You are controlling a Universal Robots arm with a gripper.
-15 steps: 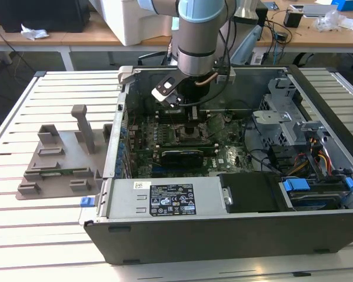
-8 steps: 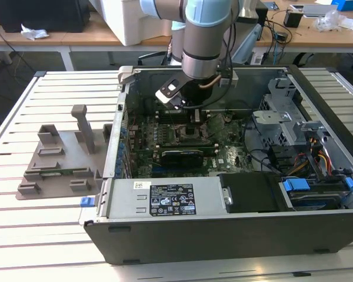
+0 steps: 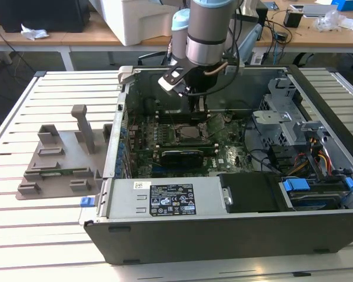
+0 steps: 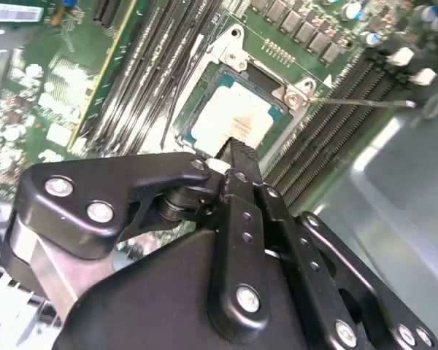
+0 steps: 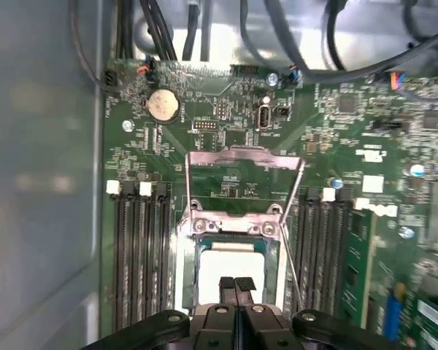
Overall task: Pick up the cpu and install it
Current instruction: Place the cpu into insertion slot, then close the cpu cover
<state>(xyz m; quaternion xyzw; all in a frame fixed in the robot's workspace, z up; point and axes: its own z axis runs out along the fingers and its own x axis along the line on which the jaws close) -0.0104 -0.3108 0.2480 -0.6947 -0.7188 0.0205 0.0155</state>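
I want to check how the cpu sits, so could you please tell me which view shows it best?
The second wrist view: the cpu lies in its socket with most of its pale top exposed. In the first wrist view the hand covers part of it; the exterior view shows it distant, under the arm.

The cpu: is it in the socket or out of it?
In. The cpu lies flat within the socket frame, whose lid stands flipped open; the shut gripper is right over it.
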